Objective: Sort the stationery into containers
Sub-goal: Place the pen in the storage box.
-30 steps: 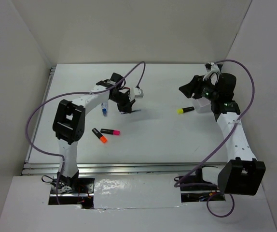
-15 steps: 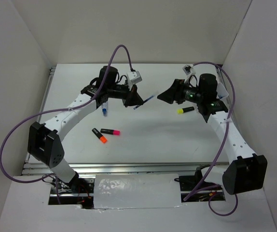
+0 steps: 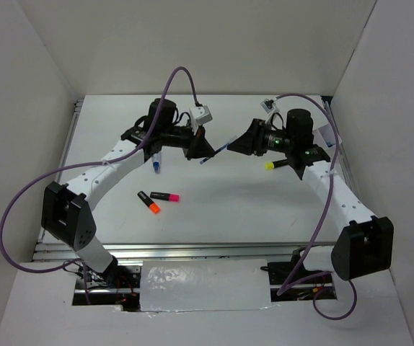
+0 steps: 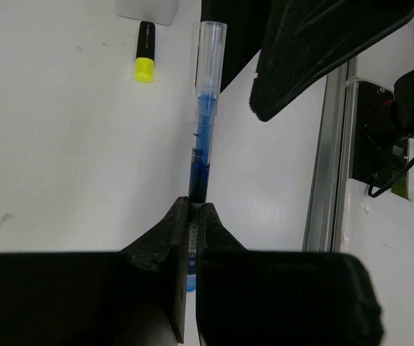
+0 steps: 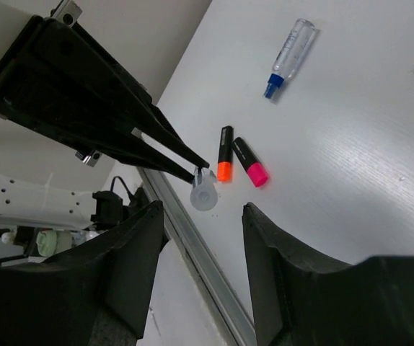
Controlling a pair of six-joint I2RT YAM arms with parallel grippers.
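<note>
Left gripper (image 4: 191,205): shut tight on the thin blue pen (image 4: 205,108), pinching it by one end. Holds it up in the air, off the table (image 3: 228,216), with the free end sticking straight out in front. From the top, hangs to the left of the yellow highlighter (image 3: 275,165) and a little farther back.

Right gripper (image 5: 201,210): about half open, with nothing in it. Sits up in the air too, between the pen and the yellow highlighter, a bit farther back than the highlighter. Points its fingers (image 5: 138,267) at the free end of the pen and comes very close to it. Hard to tell if touching the pen or not.

Yellow highlighter: lying flat on the table, yellow end toward the left, black end toward the right.

White box (image 4: 149,7): just beside the black end of the yellow highlighter. Only a small part showing, at the edge of the left wrist view. Cannot tell if touching.

Clear blue-capped marker (image 3: 155,164): flat on the table, well to the left of the yellow highlighter, under the left arm.

Pink highlighter (image 3: 165,196) and orange highlighter (image 3: 149,203): flat on the table, well to the left of the yellow highlighter and nearer the arm bases. Close side by side, with the black ends almost together and the bright ends spread apart.
</note>
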